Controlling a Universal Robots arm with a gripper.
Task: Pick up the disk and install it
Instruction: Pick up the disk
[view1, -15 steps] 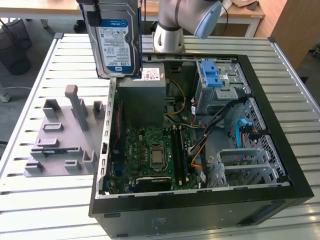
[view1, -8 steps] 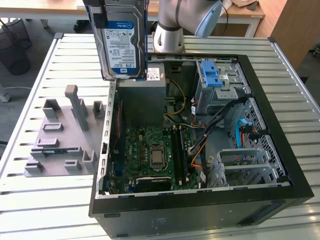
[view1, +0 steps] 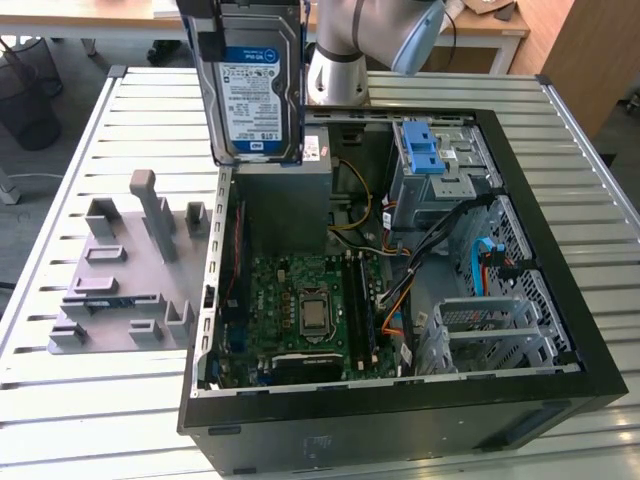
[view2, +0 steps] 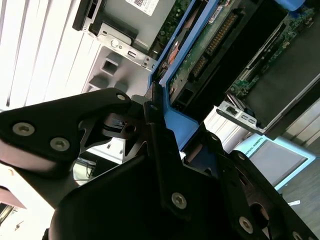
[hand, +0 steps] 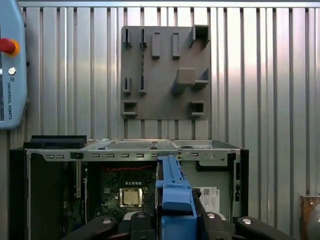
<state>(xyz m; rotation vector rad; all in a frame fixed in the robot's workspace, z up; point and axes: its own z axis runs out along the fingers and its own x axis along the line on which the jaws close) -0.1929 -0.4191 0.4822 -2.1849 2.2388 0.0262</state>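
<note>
Sitting open under the jaws, the computer case (view1: 400, 420) holds a motherboard (view1: 300, 300) and drive cage (view1: 440, 170); the gripper (hand: 175, 222) has the disk (view1: 255, 90) clamped between them.

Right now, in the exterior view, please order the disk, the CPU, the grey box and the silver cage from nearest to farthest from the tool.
1. Disk: clamped in the tool.
2. Grey box: just below the disk.
3. CPU: middle of the board.
4. Silver cage: the exterior view's lower right.
</note>
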